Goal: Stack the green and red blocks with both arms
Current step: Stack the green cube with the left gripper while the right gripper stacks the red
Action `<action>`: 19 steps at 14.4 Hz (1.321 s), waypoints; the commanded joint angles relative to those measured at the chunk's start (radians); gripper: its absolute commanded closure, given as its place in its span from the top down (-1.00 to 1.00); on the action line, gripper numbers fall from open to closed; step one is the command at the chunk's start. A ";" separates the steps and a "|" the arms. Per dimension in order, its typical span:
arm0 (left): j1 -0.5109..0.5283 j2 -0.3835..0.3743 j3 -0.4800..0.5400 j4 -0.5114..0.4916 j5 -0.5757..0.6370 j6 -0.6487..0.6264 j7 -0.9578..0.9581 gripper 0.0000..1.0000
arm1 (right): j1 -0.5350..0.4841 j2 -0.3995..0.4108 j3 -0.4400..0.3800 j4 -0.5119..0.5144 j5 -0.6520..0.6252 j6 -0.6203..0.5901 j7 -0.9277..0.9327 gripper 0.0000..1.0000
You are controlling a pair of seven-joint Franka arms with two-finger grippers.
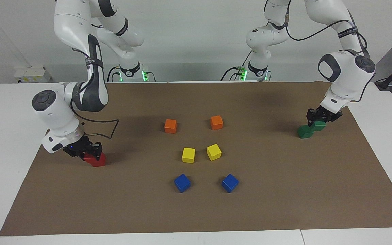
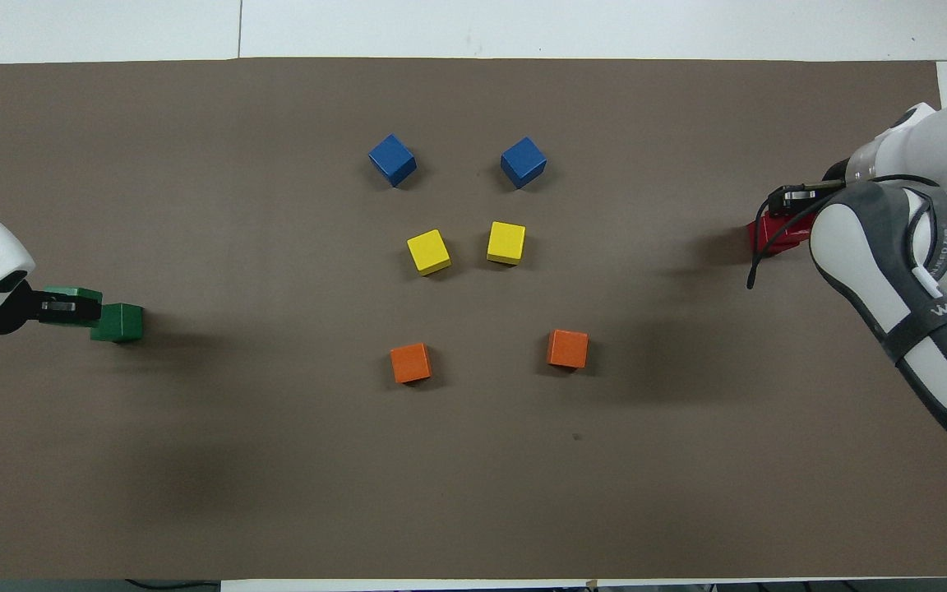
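Note:
My left gripper (image 1: pixel 319 118) (image 2: pixel 71 307) is shut on a dark green block (image 1: pixel 320 125) (image 2: pixel 71 293) and holds it low. It hangs just beside a second green block (image 1: pixel 304 132) (image 2: pixel 120 322), which rests on the brown mat, toward the left arm's end of the table. Whether the two greens touch I cannot tell. At the right arm's end, my right gripper (image 1: pixel 93 153) (image 2: pixel 790 201) is shut on a red block (image 1: pixel 97 160) (image 2: pixel 773 238) above the mat. The right arm hides much of that block from above.
In the middle of the brown mat (image 1: pixel 284 190) stand two orange cubes (image 1: pixel 170 126) (image 1: pixel 216 122). Two yellow cubes (image 1: pixel 188 155) (image 1: pixel 213 151) and two blue cubes (image 1: pixel 182 182) (image 1: pixel 230 183) stand farther from the robots. White table borders the mat.

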 commanded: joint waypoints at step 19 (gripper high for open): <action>0.010 -0.035 -0.005 -0.155 -0.016 0.179 -0.033 -0.88 | -0.006 -0.029 0.005 -0.048 0.014 0.025 0.011 0.09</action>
